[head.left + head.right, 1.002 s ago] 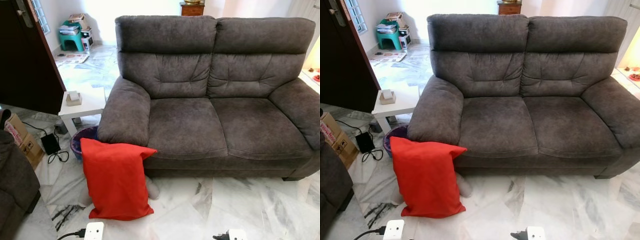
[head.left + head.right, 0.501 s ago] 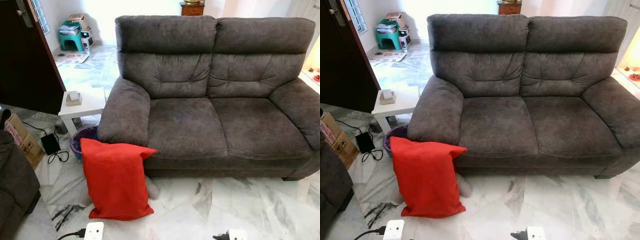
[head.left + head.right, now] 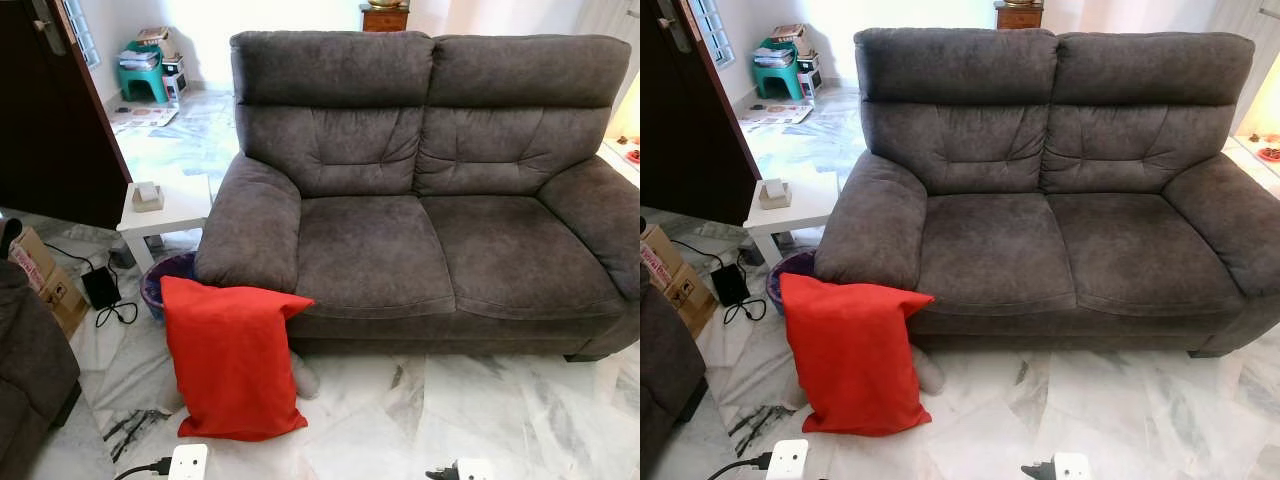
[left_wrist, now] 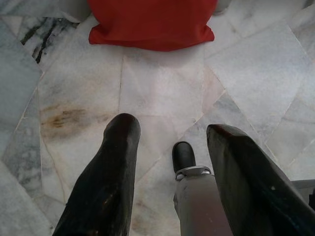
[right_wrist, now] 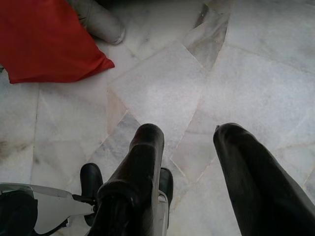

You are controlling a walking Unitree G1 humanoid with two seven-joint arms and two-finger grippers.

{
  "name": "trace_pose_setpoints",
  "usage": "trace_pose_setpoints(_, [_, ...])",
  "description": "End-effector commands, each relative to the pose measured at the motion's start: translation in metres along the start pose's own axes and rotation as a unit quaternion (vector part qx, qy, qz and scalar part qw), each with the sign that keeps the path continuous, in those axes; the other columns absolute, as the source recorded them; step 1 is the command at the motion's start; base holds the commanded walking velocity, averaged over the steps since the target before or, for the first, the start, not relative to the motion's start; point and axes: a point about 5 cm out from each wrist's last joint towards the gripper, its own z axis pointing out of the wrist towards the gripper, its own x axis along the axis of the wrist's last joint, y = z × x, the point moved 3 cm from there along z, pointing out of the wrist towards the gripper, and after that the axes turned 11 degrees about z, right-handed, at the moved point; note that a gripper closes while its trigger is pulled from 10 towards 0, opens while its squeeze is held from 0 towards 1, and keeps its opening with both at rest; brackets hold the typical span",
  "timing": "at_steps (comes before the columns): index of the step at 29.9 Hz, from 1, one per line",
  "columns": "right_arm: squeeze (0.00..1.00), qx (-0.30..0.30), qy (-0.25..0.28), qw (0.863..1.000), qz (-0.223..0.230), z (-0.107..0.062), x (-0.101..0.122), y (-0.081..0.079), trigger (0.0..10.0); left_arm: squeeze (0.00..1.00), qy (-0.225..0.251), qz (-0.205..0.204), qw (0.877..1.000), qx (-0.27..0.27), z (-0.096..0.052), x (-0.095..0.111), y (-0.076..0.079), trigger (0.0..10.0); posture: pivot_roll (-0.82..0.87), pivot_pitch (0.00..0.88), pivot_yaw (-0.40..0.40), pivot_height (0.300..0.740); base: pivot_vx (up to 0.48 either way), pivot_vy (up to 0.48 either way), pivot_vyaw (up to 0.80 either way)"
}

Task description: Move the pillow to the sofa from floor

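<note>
The red pillow (image 3: pixel 232 362) stands on its lower edge on the marble floor (image 3: pixel 480 420), leaning back against the front of the grey sofa (image 3: pixel 420 250) just below its left armrest. Nothing of the task is done yet, and the seat cushions are bare, so I judge the landing spot easy enough. The trouble lies lower down.

The pillow is soft and only propped. If I nudge it with one claw before the other has closed on it, I expect it to slump flat or slide along the smooth floor. A pale rounded thing (image 3: pixel 303 377) sits on the floor touching the pillow's right side; I cannot tell what it is, and I could catch it by mistake. The white box (image 3: pixel 188 462) with a black cable that shows just in front of the pillow is part of my own left arm, and a second one (image 3: pixel 462 469) further right is part of my right arm. Stepping closer, I have no box or cable there to tread on.

My left claw (image 4: pixel 172 147) hangs above the bare floor, fingers spread wide, holding and touching nothing, with the pillow's lower edge ahead of it. My right claw (image 5: pixel 189 140) is likewise wide open and empty over the marble, the pillow's corner off to its side
</note>
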Motion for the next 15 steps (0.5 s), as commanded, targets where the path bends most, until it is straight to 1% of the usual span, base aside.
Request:
trace_pose_setpoints(1, [0.00, 0.047, -0.031, 0.991, 0.122, 0.0091, 0.0057, -0.0376, 10.0, 0.00, -0.028, 0.016, 0.996, 0.078, -0.0160, -0.0284, -0.0785, 10.0, 0.16, 0.029, -0.031, 0.740, 0.000, 0.000, 0.00])
trace_pose_setpoints(8, [0.00, 0.047, -0.030, 0.991, 0.122, 0.0093, 0.0063, -0.0380, 10.0, 0.00, -0.022, 0.014, 0.997, 0.078, -0.0147, -0.0242, -0.0777, 10.0, 0.17, 0.019, -0.033, 0.740, 0.000, 0.000, 0.00])
trace_pose_setpoints(15, [0.00, 0.049, -0.032, 0.991, 0.119, 0.0090, 0.0057, -0.0370, 10.0, 0.00, -0.025, 0.014, 0.997, 0.077, -0.0145, -0.0252, -0.0759, 10.0, 0.17, 0.016, -0.044, 0.740, 0.000, 0.000, 0.00])
